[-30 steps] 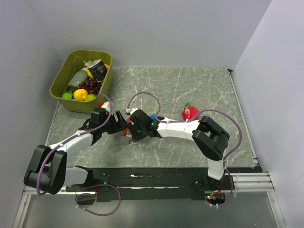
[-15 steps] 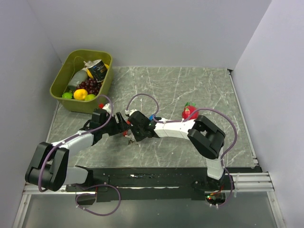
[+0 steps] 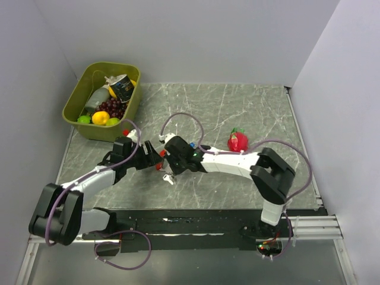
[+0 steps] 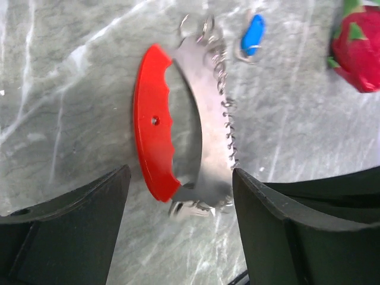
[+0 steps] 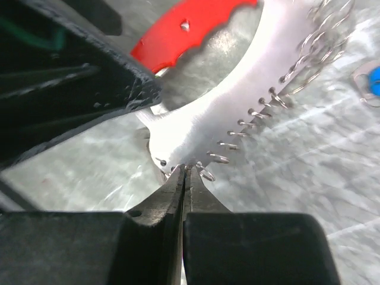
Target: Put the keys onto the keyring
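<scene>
- The keyring [image 4: 155, 139] is laid on the counter [image 4: 59, 89] between the left fingers [image 4: 71, 225], held wide apart, likely to steady it.
- The right fingers [image 5: 159, 205] are pressed together at its silver edge, maybe to pinch it.

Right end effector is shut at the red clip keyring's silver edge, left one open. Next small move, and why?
Probably close the left end effector on the red curved clip keyring with silvery rings: it stands open astride the clip, so nothing steadies it. The right end effector is shut at the silver edge among the rings; whether it caught one is unclear.
</scene>
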